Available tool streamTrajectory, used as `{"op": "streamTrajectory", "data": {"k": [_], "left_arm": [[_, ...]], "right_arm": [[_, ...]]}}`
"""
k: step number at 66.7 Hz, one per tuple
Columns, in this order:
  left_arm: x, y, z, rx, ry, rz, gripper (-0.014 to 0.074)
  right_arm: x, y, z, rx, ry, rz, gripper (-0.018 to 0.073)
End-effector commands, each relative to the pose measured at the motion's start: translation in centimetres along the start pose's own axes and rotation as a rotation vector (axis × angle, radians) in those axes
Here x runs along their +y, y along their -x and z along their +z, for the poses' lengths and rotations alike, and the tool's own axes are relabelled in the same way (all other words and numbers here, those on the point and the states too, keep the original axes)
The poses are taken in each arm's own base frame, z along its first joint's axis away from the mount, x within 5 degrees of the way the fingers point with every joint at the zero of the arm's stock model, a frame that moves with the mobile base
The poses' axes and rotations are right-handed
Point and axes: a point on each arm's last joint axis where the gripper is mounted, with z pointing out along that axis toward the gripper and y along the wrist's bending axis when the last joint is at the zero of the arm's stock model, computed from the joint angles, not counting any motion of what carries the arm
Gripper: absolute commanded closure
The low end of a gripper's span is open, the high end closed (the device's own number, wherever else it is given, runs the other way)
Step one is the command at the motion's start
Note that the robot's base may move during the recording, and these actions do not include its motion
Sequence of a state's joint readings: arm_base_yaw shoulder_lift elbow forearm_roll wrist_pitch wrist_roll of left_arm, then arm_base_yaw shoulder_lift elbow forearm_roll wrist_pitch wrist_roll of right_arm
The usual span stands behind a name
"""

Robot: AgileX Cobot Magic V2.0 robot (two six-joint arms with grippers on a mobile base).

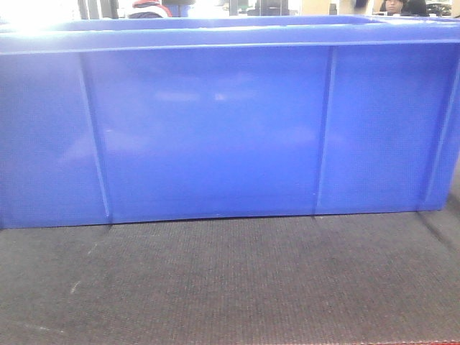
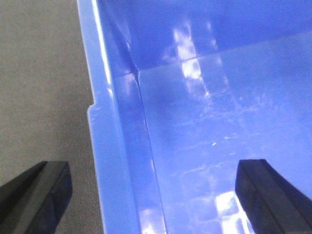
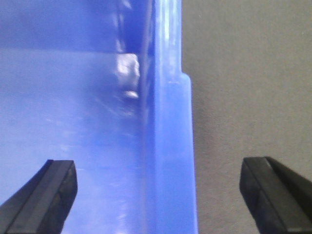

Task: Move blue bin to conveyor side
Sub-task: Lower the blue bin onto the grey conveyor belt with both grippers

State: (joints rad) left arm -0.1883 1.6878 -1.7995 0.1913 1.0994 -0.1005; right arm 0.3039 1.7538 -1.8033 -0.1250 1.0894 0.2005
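Note:
The blue bin (image 1: 215, 129) fills the front view, its long wall with two slim ribs facing me. It stands on the dark ribbed conveyor (image 1: 230, 280), whose thin red edge strip (image 1: 402, 341) shows at the bottom. My left gripper (image 2: 153, 195) is open and straddles the bin's left rim (image 2: 105, 146), one finger outside over the belt (image 2: 39, 97), one inside the bin. My right gripper (image 3: 158, 195) is open and straddles the bin's right rim (image 3: 173, 146) the same way. Neither gripper shows in the front view.
Behind the bin, people and bright clutter (image 1: 395, 7) show at the far top of the front view. Grey belt (image 3: 243, 97) lies on the outer side of each rim.

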Motion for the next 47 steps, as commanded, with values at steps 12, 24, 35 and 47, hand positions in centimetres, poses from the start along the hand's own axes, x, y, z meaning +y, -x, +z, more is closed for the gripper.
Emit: {"op": "streamTrajectory", "data": {"k": [12, 24, 35, 47], "left_arm": [[1.7, -0.9, -10.5, -0.222, -0.002, -0.033, 0.0006], [2.9, -4.3, -15.3, -0.334, 0.031, -0.028, 0.0111], [3.1, -9.0, -16.9, -0.419, 0.023, -0.020, 0.0456], [2.9, -13.8, -16.4, -0.511, -0.015, -0.081, 0.0597]], "right_arm": [[-0.4, -0.5, -8.2, -0.129, 0.101, 0.058, 0.0107], [-1.2, -1.8, -11.9, -0.180, 0.104, 0.059, 0.0490], [-3.3, -4.0, -12.4, -0.186, 0.063, 0.091, 0.0646], [-5.7, -7.4, -10.8, -0.155, 0.003, 0.143, 0.0648]]}}
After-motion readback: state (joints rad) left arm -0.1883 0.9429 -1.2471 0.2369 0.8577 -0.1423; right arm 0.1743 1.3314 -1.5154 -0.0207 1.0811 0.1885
